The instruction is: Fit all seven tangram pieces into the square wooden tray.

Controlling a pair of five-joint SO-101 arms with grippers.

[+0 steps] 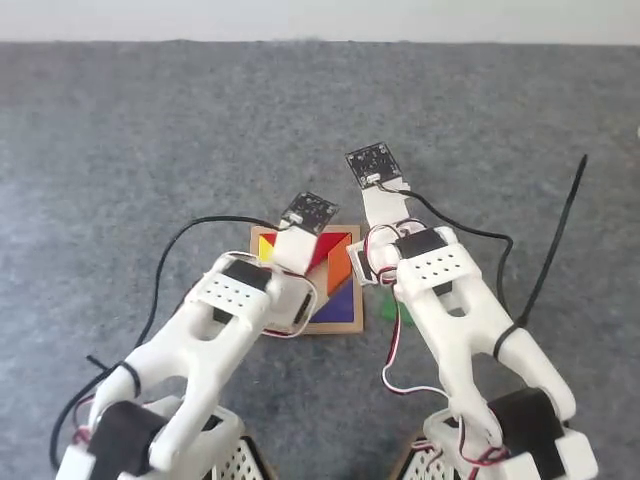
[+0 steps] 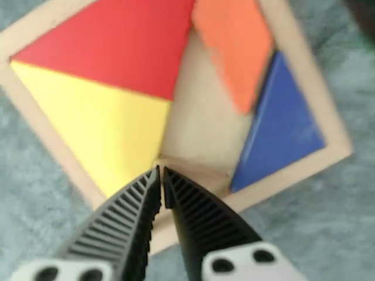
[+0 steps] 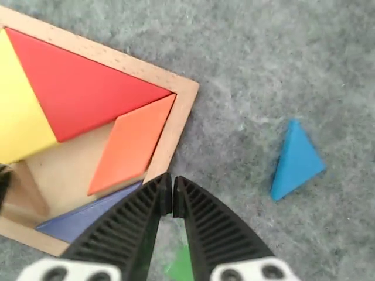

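The square wooden tray [image 1: 335,326] lies on the carpet under the two arms. In the left wrist view it holds a red triangle [image 2: 117,47], a yellow triangle [image 2: 99,129], an orange parallelogram [image 2: 234,47] and a dark blue triangle [image 2: 281,129] around a bare patch [image 2: 199,129]. My left gripper [image 2: 161,170] is shut and empty at a plain wooden piece inside the tray, beside the yellow piece. My right gripper [image 3: 171,178] is shut and empty just outside the tray rim [image 3: 180,117]. A light blue triangle [image 3: 296,161] lies loose on the carpet. A green piece [image 3: 181,266] lies under the right gripper.
Grey carpet covers the whole table. The green piece [image 1: 388,308] lies just right of the tray, beside the right arm [image 1: 440,280]. The left arm [image 1: 240,300] covers the tray's left part. Black cables trail from both arms.
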